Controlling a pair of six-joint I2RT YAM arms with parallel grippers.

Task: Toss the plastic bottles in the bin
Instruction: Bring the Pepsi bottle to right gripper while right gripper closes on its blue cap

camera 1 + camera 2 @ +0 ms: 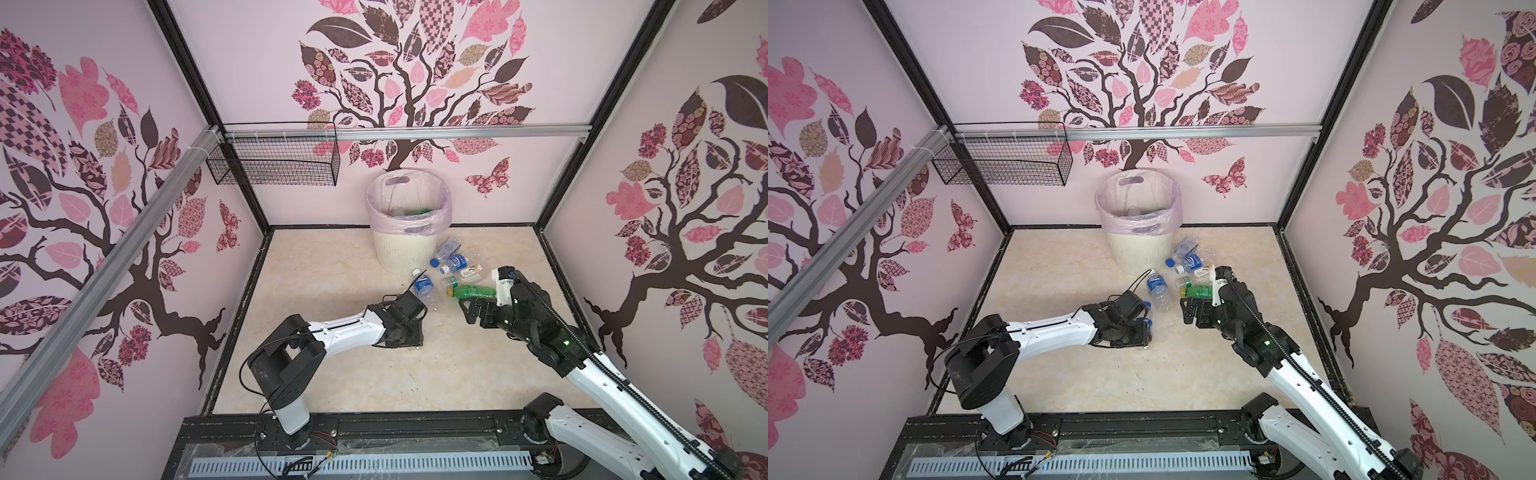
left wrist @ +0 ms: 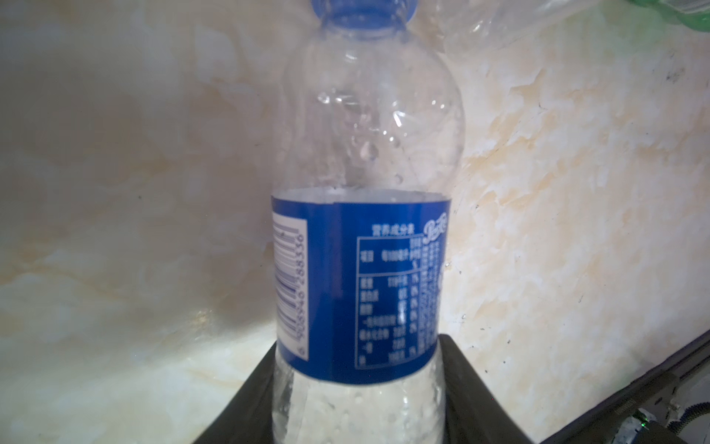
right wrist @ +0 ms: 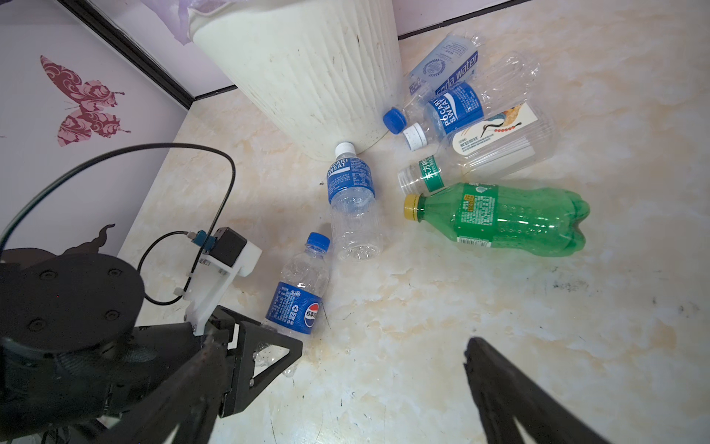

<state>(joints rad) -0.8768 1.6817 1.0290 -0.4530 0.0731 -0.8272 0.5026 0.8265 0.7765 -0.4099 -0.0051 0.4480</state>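
- Over on the left, the left gripper point(image 2: 357, 353) has its fingers against the base of the small clear plastic bottle with a blue label and cap point(image 3: 297, 303), which lies on the marbled tabletop point(image 1: 332, 353). Whether the grip is firm I cannot tell; the thin wall could buckle and slip out.
- Behind, the tall cream-white ribbed bin point(image 1: 405, 253) stands well apart; an early release would miss its rim.
- On the right, the right gripper point(image 1: 467, 311) hangs wide and empty near the large green plastic bottle point(image 3: 511, 219); an off-centre descent could roll it away.
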